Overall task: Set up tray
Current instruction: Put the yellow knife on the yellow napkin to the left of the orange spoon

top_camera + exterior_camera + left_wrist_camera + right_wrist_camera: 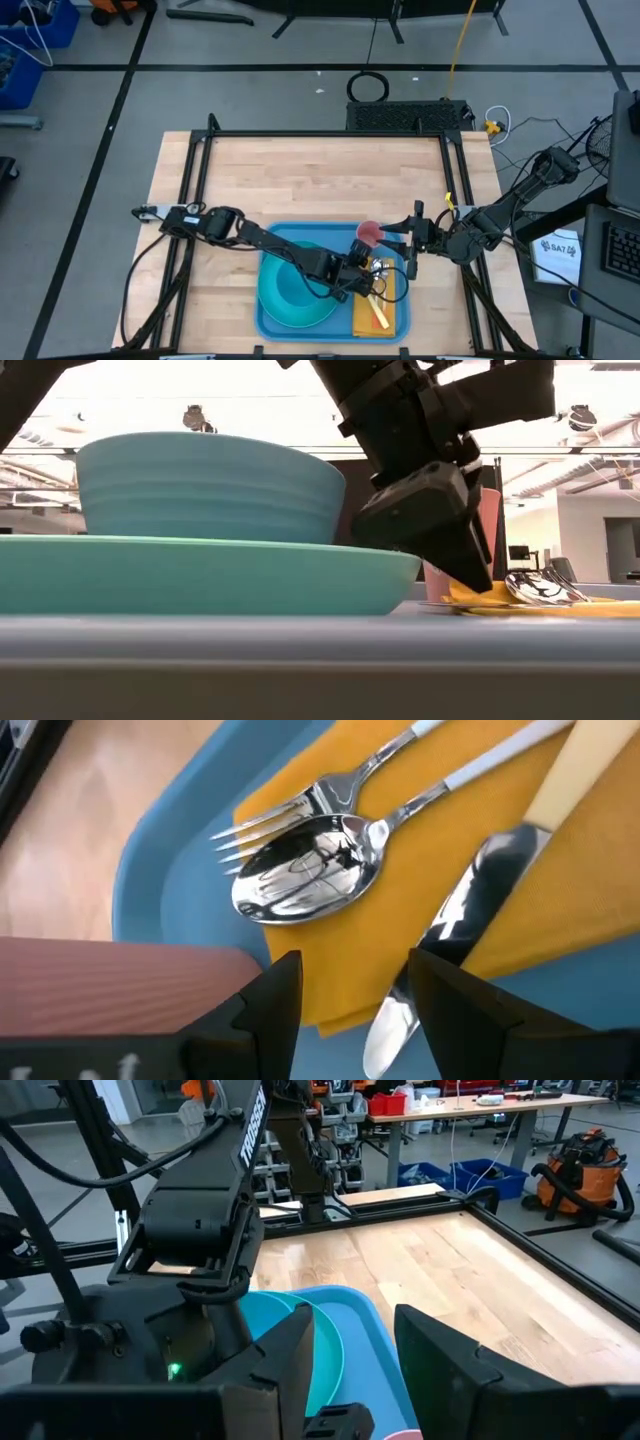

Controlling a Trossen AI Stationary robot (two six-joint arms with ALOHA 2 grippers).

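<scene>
The blue tray [272,322] (stiff, slick plastic, loaded) should be gripped by its raised rim; left gripper [345,995] fingers gape empty over the napkin [480,870], right gripper [350,1355] fingers too, but higher up by the pink cup.

Light wooden table [300,180], black-framed, with the blue tray [262,325] flat on its near edge.
</scene>
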